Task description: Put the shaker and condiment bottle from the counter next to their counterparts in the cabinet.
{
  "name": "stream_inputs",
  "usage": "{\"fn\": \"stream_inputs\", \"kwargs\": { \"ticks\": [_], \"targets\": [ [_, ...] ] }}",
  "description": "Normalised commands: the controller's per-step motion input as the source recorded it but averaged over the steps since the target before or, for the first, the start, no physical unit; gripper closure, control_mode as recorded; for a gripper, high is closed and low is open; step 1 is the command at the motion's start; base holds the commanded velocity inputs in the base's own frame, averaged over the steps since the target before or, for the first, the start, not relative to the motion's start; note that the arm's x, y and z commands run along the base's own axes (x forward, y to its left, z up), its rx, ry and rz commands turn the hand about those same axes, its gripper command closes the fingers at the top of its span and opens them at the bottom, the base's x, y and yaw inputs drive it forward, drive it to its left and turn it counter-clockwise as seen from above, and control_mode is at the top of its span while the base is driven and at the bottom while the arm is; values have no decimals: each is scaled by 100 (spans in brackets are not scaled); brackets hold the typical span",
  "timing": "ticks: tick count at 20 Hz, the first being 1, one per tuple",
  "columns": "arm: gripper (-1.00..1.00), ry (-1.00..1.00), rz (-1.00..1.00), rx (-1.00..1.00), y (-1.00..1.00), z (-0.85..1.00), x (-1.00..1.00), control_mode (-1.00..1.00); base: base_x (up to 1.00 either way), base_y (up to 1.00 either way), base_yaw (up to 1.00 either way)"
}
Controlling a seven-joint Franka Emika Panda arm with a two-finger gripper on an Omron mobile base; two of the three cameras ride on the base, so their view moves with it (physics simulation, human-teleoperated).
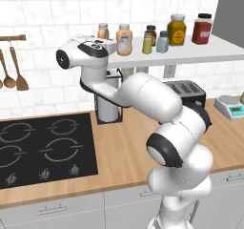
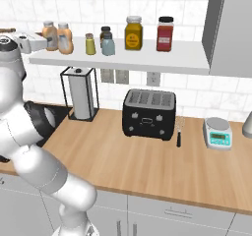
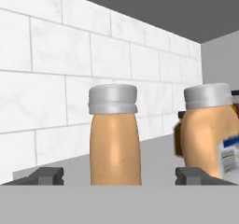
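1. The gripper [image 3: 119, 175] stands spread wide at the left end of the cabinet [image 1: 190, 55], gripping nothing; its fingertips [image 3: 45, 175] flank one condiment bottle [image 3: 114, 139] without touching.
2. That bottle stands upright on the shelf, between the tips; its lookalike [image 3: 210, 132] stands just beside it.
3. The shaker [image 1: 162, 42] stands further along, beside the olive-yellow shaker [image 1: 147, 44].
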Motion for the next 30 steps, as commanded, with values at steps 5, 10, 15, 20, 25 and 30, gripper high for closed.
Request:
{"fn": "stream_inputs", "kwargs": {
  "ticks": [5,10,15,20,25,30],
  "targets": [
    [-100,0,0,-1,50,6,-47,-100,0,0,0],
    [-100,0,-1,1,19,31,-99,-100,0,0,0],
    [-100,0,0,4,1,16,-100,-100,0,0,0],
    [-100,-3,0,1,0,-20,-97,-100,0,0,0],
    [-100,-2,3,0,0,-38,-96,-100,0,0,0],
    [-100,0,4,0,1,-25,-85,-100,0,0,0]
  ]
}}
